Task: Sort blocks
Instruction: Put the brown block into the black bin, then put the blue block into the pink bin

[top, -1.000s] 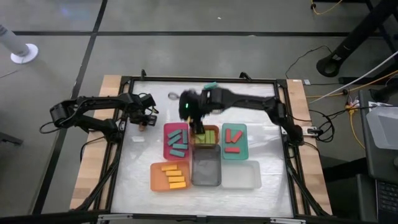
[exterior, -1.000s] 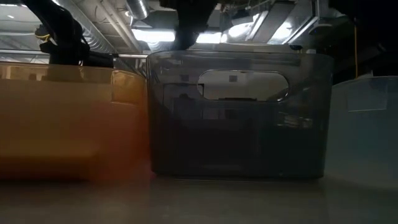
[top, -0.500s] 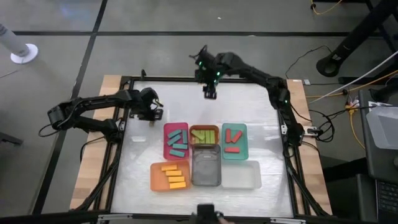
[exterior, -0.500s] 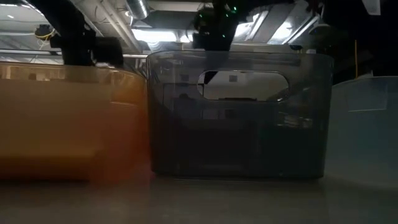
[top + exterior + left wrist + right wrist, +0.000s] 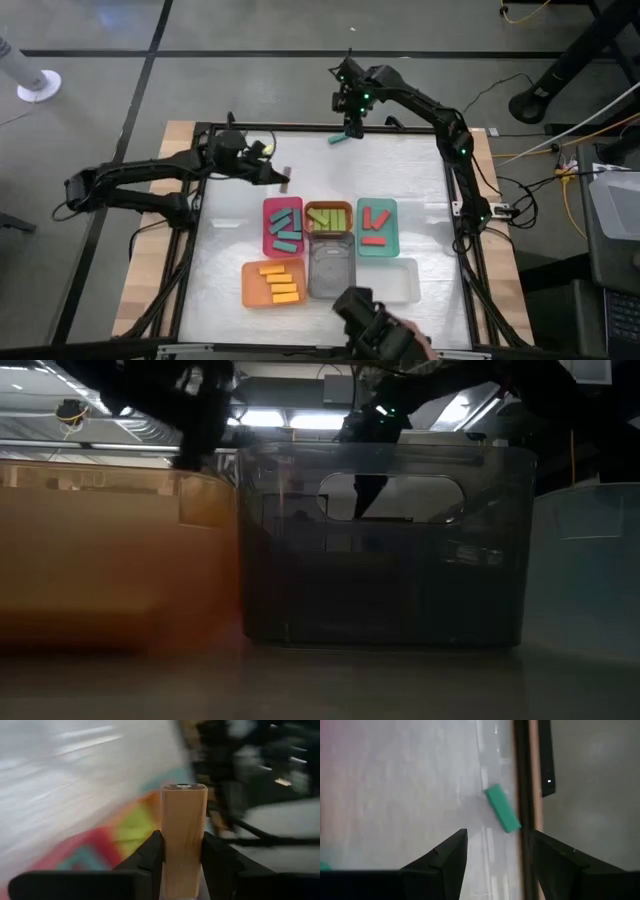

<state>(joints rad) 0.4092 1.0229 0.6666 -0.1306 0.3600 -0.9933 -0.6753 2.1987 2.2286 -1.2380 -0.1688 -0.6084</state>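
Observation:
My left gripper (image 5: 278,173) is over the table just beyond the pink tray (image 5: 268,240) and is shut on a brown block (image 5: 183,835). My right gripper (image 5: 349,122) hangs open at the table's far edge. A lone teal block (image 5: 338,138) lies flat on the table just below it, ahead of the open fingers in the right wrist view (image 5: 502,809), beside the table's frame. Other teal blocks lie in the pink tray, lime ones in the brown tray (image 5: 328,207), red ones in the teal tray (image 5: 391,228) and yellow-orange ones in the orange tray (image 5: 250,284). My left gripper pinches the brown block (image 5: 183,870) between its two fingers (image 5: 150,862), which lie on its two long sides. The block lies crosswise to the fingers and sticks out on either side of them. It is lifted clear of the table.
A grey tray (image 5: 331,285) and a clear tray (image 5: 387,292) stand near the table's near edge; they and the orange tray fill the low view (image 5: 380,540). A dark shape, perhaps a person's hand (image 5: 375,325), shows at the near edge. The table's frame (image 5: 522,780) runs beside the teal block.
My right gripper has swung from over the brown tray to the table's far edge, above the lone teal block, which has kept still. My left gripper has moved toward the table's right, carrying the brown block toward the trays. A dark shape has come in at the near edge.

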